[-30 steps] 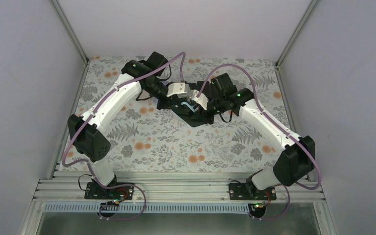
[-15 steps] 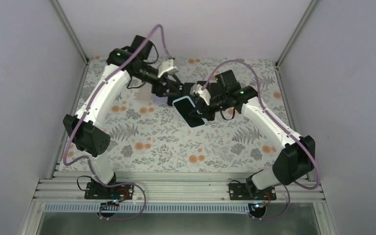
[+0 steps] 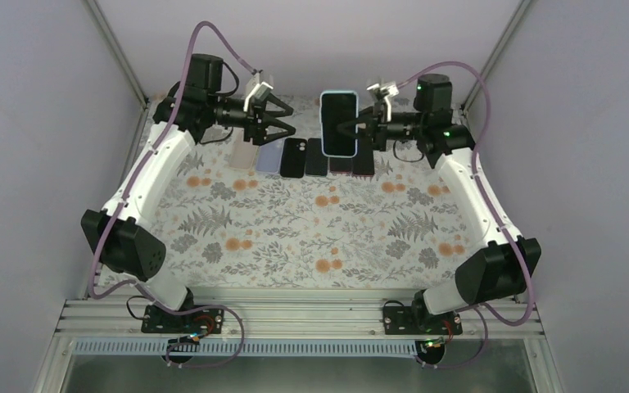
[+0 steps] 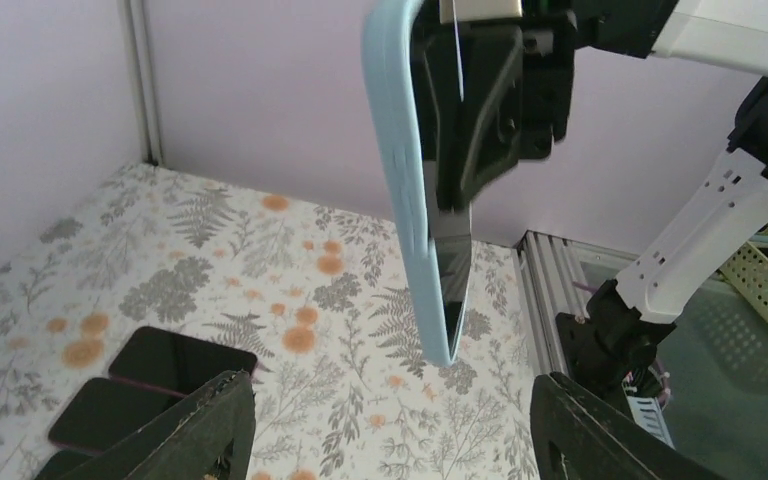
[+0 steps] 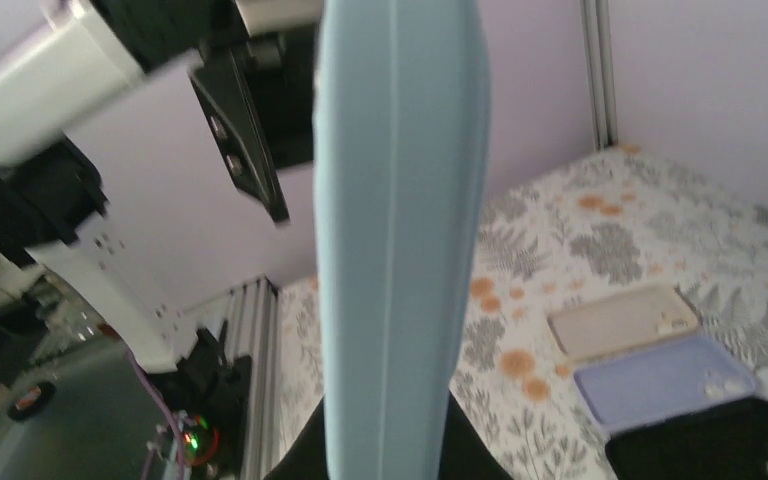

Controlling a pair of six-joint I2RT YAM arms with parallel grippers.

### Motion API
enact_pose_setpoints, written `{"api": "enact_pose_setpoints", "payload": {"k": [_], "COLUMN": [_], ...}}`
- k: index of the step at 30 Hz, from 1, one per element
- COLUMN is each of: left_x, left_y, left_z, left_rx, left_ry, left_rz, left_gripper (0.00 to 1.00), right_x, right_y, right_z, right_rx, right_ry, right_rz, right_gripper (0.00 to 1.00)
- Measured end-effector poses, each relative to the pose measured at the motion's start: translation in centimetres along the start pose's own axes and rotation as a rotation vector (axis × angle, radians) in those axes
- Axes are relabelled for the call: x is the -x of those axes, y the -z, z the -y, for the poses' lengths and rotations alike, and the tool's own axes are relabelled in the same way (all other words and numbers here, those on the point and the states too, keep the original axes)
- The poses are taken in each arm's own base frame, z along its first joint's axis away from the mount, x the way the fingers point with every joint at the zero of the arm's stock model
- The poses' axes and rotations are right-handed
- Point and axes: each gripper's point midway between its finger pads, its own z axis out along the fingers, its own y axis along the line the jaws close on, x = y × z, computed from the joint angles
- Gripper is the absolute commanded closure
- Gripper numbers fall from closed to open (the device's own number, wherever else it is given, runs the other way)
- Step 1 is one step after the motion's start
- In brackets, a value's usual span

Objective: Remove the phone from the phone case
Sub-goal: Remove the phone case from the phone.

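Observation:
The phone (image 3: pixel 338 124), dark screen facing the camera, sits in a light blue phone case (image 3: pixel 323 123) and hangs upright above the back of the table. My right gripper (image 3: pixel 355 128) is shut on its right edge. In the right wrist view the case's blue side (image 5: pixel 400 250) fills the middle, with my right gripper (image 5: pixel 380 452) closed round it. My left gripper (image 3: pixel 277 123) is open a little to the left, apart from the phone. The left wrist view shows the case (image 4: pixel 400 200) edge-on above the open left gripper (image 4: pixel 395 440), and the screen (image 4: pixel 455 270) faces right.
A row lies on the floral table (image 3: pixel 295 237) at the back: a beige case (image 3: pixel 242 152), a lavender case (image 3: pixel 269 154), a black case (image 3: pixel 293 157) and dark phones (image 3: pixel 317 157). Grey walls (image 3: pixel 41 123) close in three sides.
Both arms rose from the table's middle to the back. The left gripper opened and drew away to the left. The right gripper shut on the cased phone and lifted it upright.

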Motion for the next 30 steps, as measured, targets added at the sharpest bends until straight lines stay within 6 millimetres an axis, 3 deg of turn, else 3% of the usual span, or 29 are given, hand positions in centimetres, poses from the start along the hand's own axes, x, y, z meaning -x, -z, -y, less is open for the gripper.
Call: {"api": "enact_pose_setpoints", "payload": {"k": [3, 7, 10, 17, 30], "left_x": [0.0, -2.5, -2.7, -2.1, -2.5], "left_y": [-0.3, -1.6, -3.3, -6.6, -6.9], "left_z": [0.2, 0.4, 0.8, 4.0, 2.8], "left_rx": [-0.015, -0.035, -0.068, -0.168, -0.126], "left_ry": [0.001, 0.068, 0.081, 0.056, 0.091], "left_rz": [0.035, 0.050, 0.050, 0.045, 0.057], "left_gripper": [0.31, 0.34, 0.37, 0.49, 0.61], "right_x": [2.2, 3.7, 3.6, 3.2, 3.0], "right_y": [1.0, 1.3, 1.2, 1.0, 0.9], "right_z": [-0.2, -0.8, -0.8, -0.3, -0.2], "right_rx": [0.034, 0.091, 0.111, 0.123, 0.136], "right_ry": [-0.021, -0.066, -0.115, -0.217, -0.265], "right_rz": [0.065, 0.109, 0.117, 0.129, 0.140], "right_gripper": [0.96, 0.96, 0.96, 0.96, 0.96]}}
